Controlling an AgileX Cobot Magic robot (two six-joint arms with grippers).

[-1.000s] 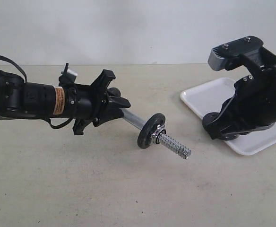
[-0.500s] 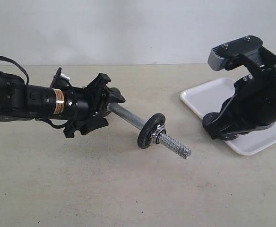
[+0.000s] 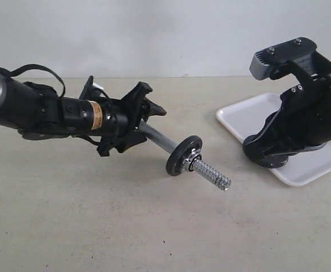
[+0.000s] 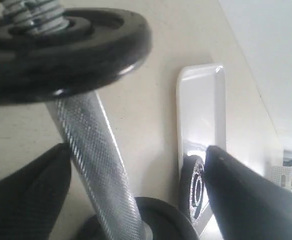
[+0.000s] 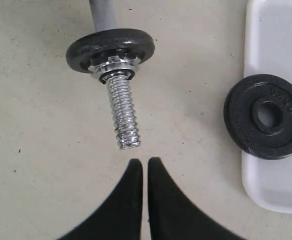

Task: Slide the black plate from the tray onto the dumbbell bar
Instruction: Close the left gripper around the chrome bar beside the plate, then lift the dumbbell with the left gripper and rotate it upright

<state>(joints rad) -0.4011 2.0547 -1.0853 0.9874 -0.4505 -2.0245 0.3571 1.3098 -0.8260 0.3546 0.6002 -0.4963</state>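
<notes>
Black plate: the small round black cast-iron disc with a centre hole point(image 5: 264, 116) lies flat and untouched at the right of the right wrist view, across the rim of the shallow white rectangular tray point(image 5: 281, 30).
Dumbbell bar: the short chrome steel rod point(image 3: 157, 139) lies at centre frame in the exterior view. Its black disc backed by a chrome star nut point(image 3: 183, 156) rests on the beige bench point(image 3: 97, 226). Its bare threaded end points lower right, almost where it was a second ago.
Left pincer: the left pincer point(image 3: 141, 126) was half closed on the rod a second ago. It has now spread wider, rolled, and shifted along the shaft toward the disc. Its jaws flank the knurled shaft without clamping it.
Right pincer: the right pincer point(image 5: 145, 167) is unchanged, tips pressed together and empty, hovering just short of the threaded end.
Meaning: the rod is released, probably for a fresh grip. The plate has yet to be picked up, so the slide-on itself has not begun.
</notes>
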